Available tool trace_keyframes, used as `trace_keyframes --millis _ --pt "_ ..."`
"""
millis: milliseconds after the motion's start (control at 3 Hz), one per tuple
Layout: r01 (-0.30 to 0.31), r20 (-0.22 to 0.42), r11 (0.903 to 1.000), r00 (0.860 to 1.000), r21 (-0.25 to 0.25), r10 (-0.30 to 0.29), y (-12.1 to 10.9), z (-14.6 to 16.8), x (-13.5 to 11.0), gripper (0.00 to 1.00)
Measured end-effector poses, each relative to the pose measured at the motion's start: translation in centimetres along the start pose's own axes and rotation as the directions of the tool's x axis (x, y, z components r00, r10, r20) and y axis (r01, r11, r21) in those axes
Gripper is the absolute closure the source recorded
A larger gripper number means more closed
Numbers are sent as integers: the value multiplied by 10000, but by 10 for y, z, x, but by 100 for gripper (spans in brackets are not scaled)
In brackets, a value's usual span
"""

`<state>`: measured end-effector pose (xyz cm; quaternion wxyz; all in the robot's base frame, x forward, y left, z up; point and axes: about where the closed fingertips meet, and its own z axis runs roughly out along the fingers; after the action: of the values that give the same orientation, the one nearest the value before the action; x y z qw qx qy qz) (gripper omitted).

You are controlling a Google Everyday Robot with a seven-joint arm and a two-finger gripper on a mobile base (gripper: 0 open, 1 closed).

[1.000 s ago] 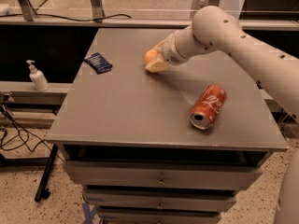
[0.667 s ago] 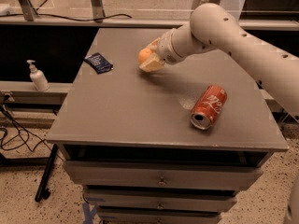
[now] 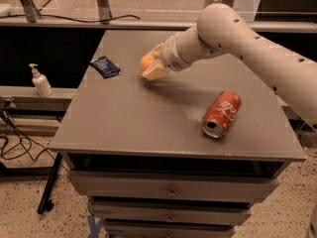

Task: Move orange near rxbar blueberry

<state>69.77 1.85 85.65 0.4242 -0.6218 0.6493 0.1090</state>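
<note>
The orange is a small round fruit held between the pale fingers of my gripper, just above the grey tabletop in its far middle part. The gripper is shut on the orange. The rxbar blueberry, a flat dark navy wrapper, lies on the table's far left, a short way to the left of the orange. My white arm reaches in from the right.
A red soda can lies on its side at the table's right, open end facing front. A white pump bottle stands on a low ledge left of the table. Drawers sit under the tabletop. A railing runs behind.
My gripper has carried the orange to the left, closer to the navy bar. The can and the bar have not moved.
</note>
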Motion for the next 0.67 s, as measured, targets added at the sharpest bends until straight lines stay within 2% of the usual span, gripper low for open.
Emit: trace_keyframes --millis 333,667 --pt "-31 -54 9987 10000 -507 29 17 25 2 100" --pt "-34 -34 9973 10000 -727 32 24 32 -2 100"
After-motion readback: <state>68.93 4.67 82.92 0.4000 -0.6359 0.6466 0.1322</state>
